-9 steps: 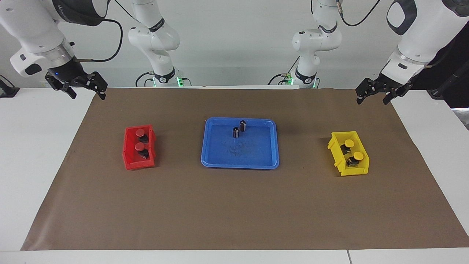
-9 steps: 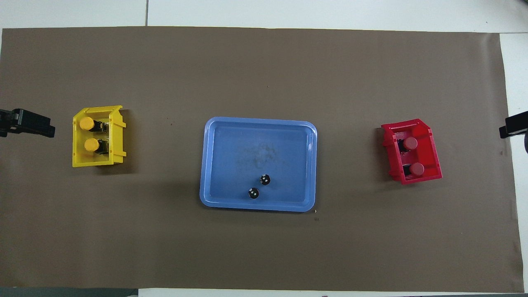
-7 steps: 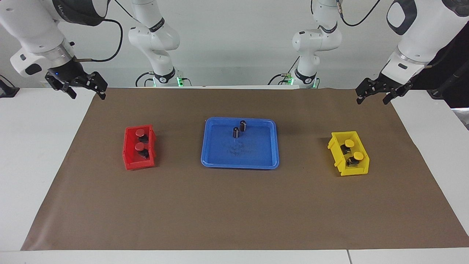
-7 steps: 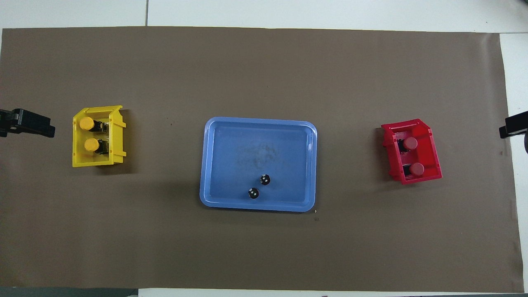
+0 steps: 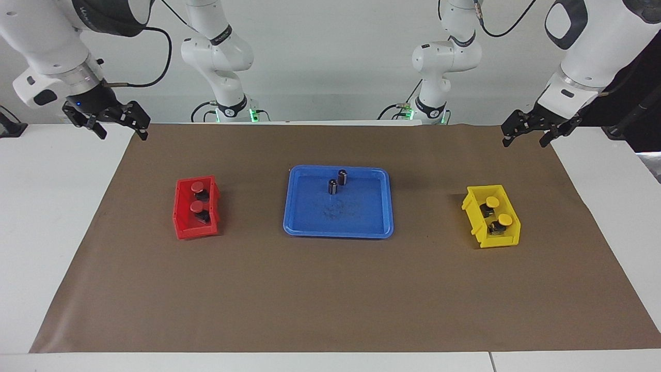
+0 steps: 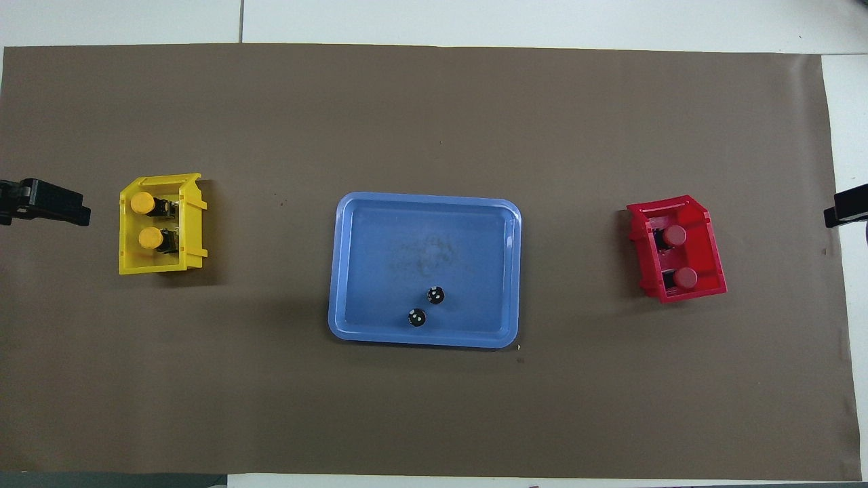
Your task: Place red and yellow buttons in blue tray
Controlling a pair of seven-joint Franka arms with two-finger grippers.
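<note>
Two red buttons (image 5: 197,187) (image 6: 674,235) lie in a small red bin (image 5: 181,217) toward the right arm's end. Two yellow buttons (image 5: 493,202) (image 6: 142,202) lie in a small yellow bin (image 5: 477,227) toward the left arm's end. Between the bins sits the blue tray (image 5: 338,233) (image 6: 380,271), with no coloured button in it. My right gripper (image 5: 123,133) hangs open and empty over the brown mat's edge at its own end. My left gripper (image 5: 524,142) hangs open and empty over the mat's edge at the other end. Neither touches anything.
Two small black cylinders (image 5: 342,177) (image 6: 435,295) stand upright in the blue tray, near its rim on the robots' side. A brown mat (image 5: 330,299) covers most of the white table. The bins stand well apart from the tray.
The right gripper has drifted very slightly outward toward its own end of the table. Nothing else has moved.
</note>
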